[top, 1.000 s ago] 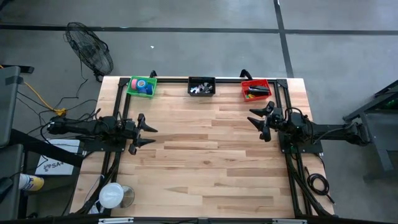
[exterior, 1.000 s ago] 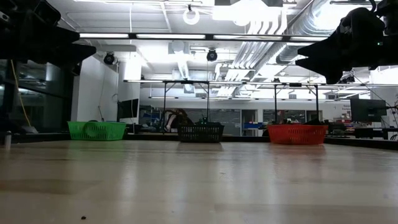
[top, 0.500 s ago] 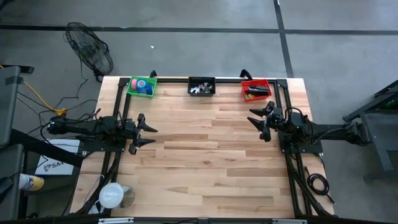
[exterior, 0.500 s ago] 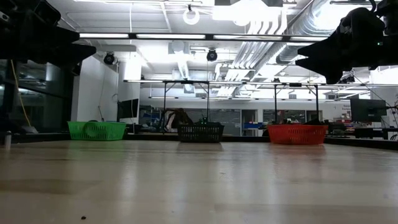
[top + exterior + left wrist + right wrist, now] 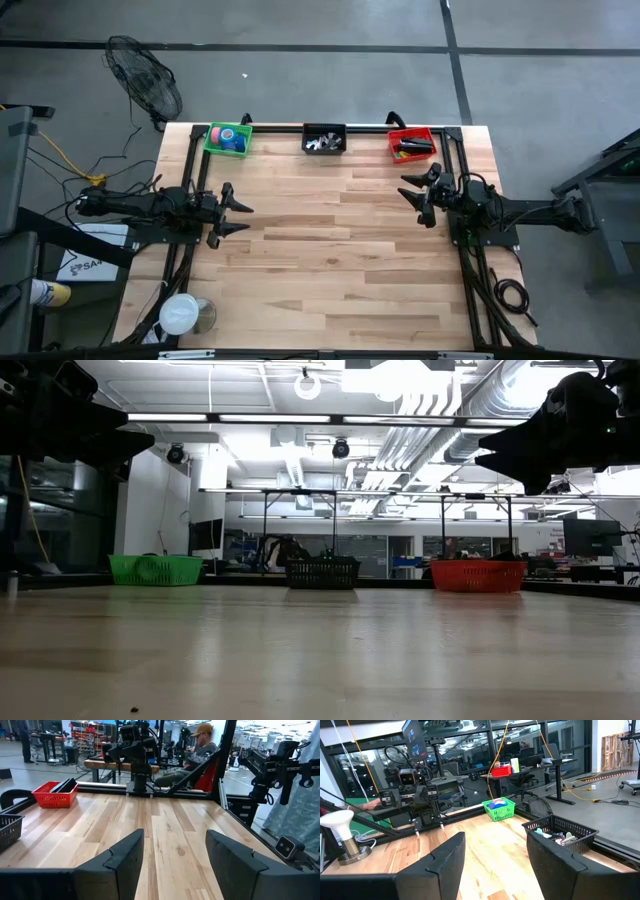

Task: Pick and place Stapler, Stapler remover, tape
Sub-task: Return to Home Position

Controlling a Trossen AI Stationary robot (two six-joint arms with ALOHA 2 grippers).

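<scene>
- Along the far edge of the pale, planked wooden bench (image 5: 330,280), three small lattice-walled plastic baskets are sitting in a row, well apart from one another: a green basket (image 5: 211,146), a black basket (image 5: 324,128) and a red basket (image 5: 394,141).
- Small ring-shaped tape rolls (image 5: 230,137) are lying in the green basket, with blue and pink showing. Dark and yellow-green stapler bodies (image 5: 411,147) are resting in the red basket. The black basket is holding glinting metal pieces (image 5: 321,144) too small to name.
- Over the bench's left side the dark left arm (image 5: 150,205) is hanging, with the dark right arm (image 5: 500,210) opposite it over the right side. Both pairs of jaws are standing half open, gripping nothing and pointing at each other across bare planks.
- Little seems to be at risk, since nothing appears to be waiting on the bench. A wide swing toward the far edge would be the main danger, because the baskets look light enough to skid or tip.
- If the green basket were tipping, the round, smooth-edged rolls would probably be rolling off the flat wood.
- A seated person in an orange cap (image 5: 200,745) is showing beyond the right arm, so an outward sweep on that side would be calling for care.
</scene>
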